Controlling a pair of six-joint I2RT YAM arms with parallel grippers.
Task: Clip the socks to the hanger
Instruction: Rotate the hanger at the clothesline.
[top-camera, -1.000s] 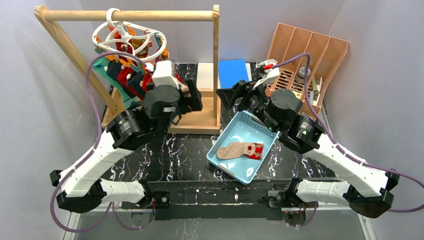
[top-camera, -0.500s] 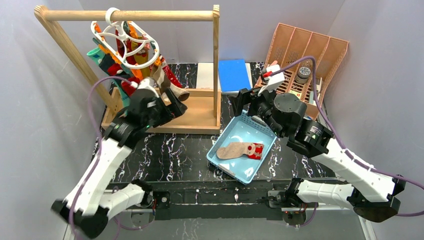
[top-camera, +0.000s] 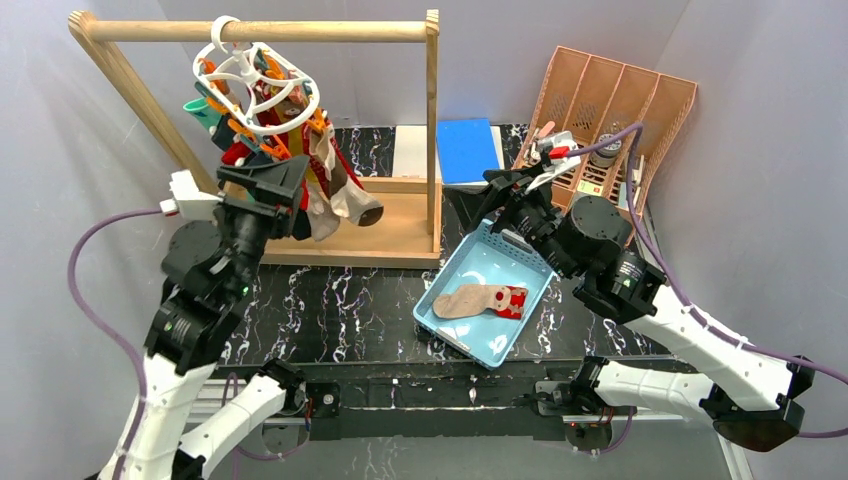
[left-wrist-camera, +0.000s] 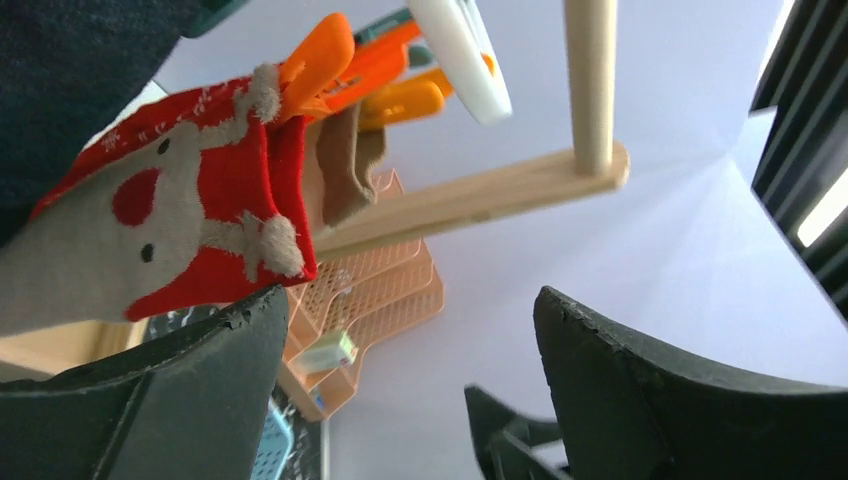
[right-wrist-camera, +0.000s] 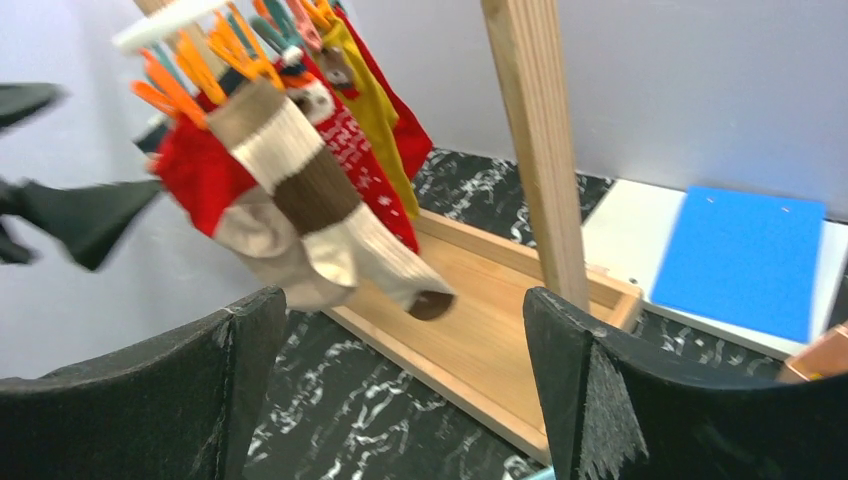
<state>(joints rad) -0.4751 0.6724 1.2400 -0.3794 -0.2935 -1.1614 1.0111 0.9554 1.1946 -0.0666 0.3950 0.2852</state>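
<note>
If going for sock in tray: lay below-behind right gripper, axis oblique to fingers; left gripper farther; both spread wide, empty.

Bright, even light; socks slightly blurred in right wrist view.

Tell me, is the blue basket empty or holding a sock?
Not empty: one tan-and-red sock lies flat on the floor of the basket.
</note>
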